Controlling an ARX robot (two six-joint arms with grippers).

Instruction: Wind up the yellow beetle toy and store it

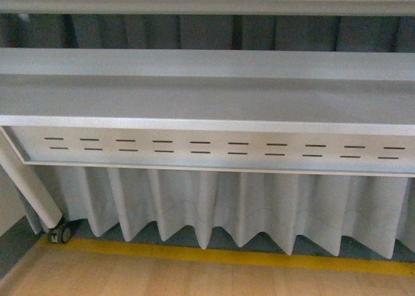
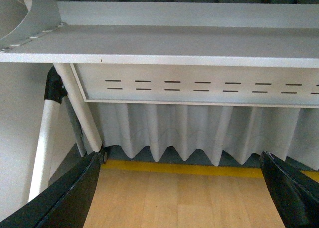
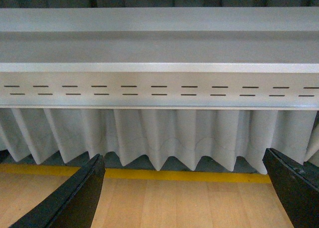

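The yellow beetle toy cannot be seen in any of the three views, so its place cannot be told. The front view shows no arm, only the grey table [image 1: 207, 102] from above, with its long front edge running across the whole width. Under this edge hangs a white panel [image 1: 220, 148] with two rows of short dark slots. Below the panel a pleated pale curtain [image 1: 220, 205] falls nearly to the ground, and its lower hem makes a zigzag line. A yellow stripe [image 1: 227, 256] runs along the floor just in front of the hem, and the wooden floor [image 1: 194, 280] on the near side of it lies open. At the left a slanted white table leg [image 1: 29, 186] ends in a small caster wheel [image 1: 59, 233], which stands at the end of the stripe. In the left wrist view the left gripper [image 2: 179, 160] has its jaws wide apart and holds nothing; its black fingers [image 2: 70, 198] frame bare floor, and the table leg stands close beside one of them. In the right wrist view the right gripper [image 3: 183, 155] is also spread wide and holds nothing, with its fingers [image 3: 70, 203] over bare floor and the table edge straight ahead.
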